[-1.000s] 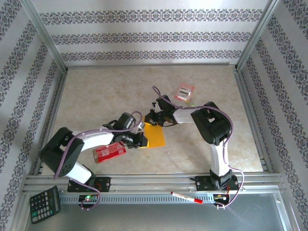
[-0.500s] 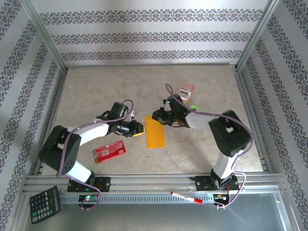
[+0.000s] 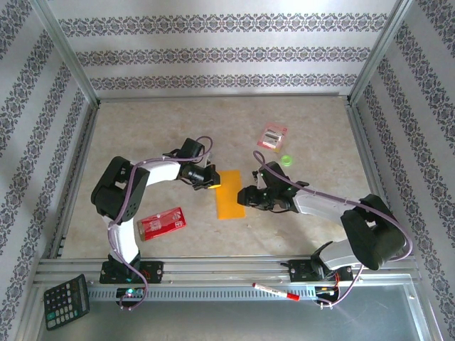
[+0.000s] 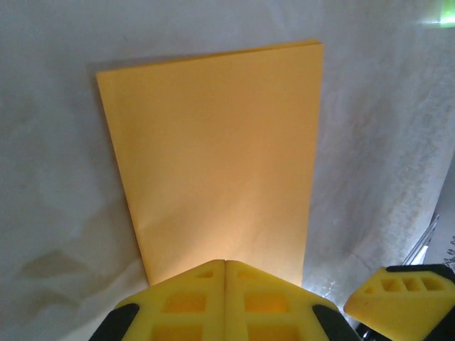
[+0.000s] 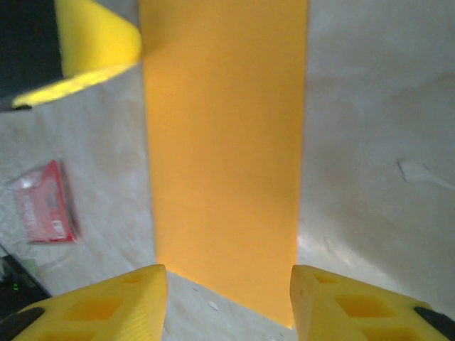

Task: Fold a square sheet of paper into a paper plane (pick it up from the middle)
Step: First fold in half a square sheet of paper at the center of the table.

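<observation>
Calculator point(image 3: 66, 302): black, on the metal ledge point(image 3: 213, 316) at near left, off the worktop point(image 3: 156, 135); the top camera shows it.
Left arm point(image 3: 117, 193): elbow folded up at the left; forearm reaching right to the square sheet of paper point(image 3: 229, 193).
Red packet point(image 3: 161, 223): flat on the worktop below that forearm, apart from the sheet; the right wrist camera shows it too, at its left edge.
Left hand point(image 3: 211, 179): at the sheet's upper left edge; its wrist camera shows what the top camera cannot, the two yellow fingers point(image 4: 178, 302) pressed together with no gap, the sheet's near edge running in under their tips; whether paper is pinched between them cannot be told.
Square sheet of paper: orange-yellow, showing as a tall oblong; flat at mid-worktop between the two hands.
Right hand point(image 3: 245, 197): low at the sheet's right edge; its wrist camera shows the fingers spread wide, one on each side of the sheet's near edge, holding nothing.
Pink-and-white packet point(image 3: 272, 136) and small green object point(image 3: 286, 160): beyond the right hand, well apart from the sheet.
Red marker point(image 3: 276, 291): on the ledge.
Right arm point(image 3: 371, 238): elbow low at far right; forearm stretched left.
</observation>
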Available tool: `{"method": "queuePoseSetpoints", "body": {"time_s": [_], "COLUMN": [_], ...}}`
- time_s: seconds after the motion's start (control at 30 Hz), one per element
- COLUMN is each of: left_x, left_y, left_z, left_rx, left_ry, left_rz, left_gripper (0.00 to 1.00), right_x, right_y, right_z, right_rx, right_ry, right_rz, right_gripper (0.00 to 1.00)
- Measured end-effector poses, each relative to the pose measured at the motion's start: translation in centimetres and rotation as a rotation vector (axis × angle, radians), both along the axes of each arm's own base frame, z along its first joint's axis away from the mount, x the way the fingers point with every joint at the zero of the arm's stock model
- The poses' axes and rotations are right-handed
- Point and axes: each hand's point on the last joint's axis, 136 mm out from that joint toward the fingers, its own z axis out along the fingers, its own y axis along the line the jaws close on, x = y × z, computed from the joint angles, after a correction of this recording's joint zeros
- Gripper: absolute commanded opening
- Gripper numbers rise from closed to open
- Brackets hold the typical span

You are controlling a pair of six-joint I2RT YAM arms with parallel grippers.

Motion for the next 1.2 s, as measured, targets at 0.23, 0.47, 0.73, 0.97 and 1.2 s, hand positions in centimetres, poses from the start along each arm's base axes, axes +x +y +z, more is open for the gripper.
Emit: {"method": "queuePoseSetpoints", "body": {"time_s": [0.23,0.47,0.73,0.97,1.2], "left_x": [0.4,0.4,0.4,0.4,0.4], "left_y": [0.1,0.1,0.0,0.0,0.0], "left_z": [-1.3,-1.4,-1.4,-1.4,-1.5], "left_rx": [0.033,0.040,0.041,0.040,0.040], "left_ry": [0.007,0.000,-0.013,-0.017,-0.018], "left_rz": [-0.019,-0.042,-0.059,-0.066,-0.067], "left_gripper": [0.00,0.00,0.00,0.00,0.00], "right_x": [-0.5,-1.0,-3.4,-3.8,-3.8], "right_y": [0.1,0.5,1.5,1.7,1.7], "right_z": [-0.2,-0.2,-1.2,-2.2,-2.8], "right_rx": [-0.025,-0.020,-0.028,-0.050,-0.062], "right_ry": [-0.016,-0.008,0.050,0.073,0.082], "right_rz": [0.008,0.001,0.006,-0.003,-0.010], "right_gripper": [0.55,0.54,0.48,0.46,0.47]}}
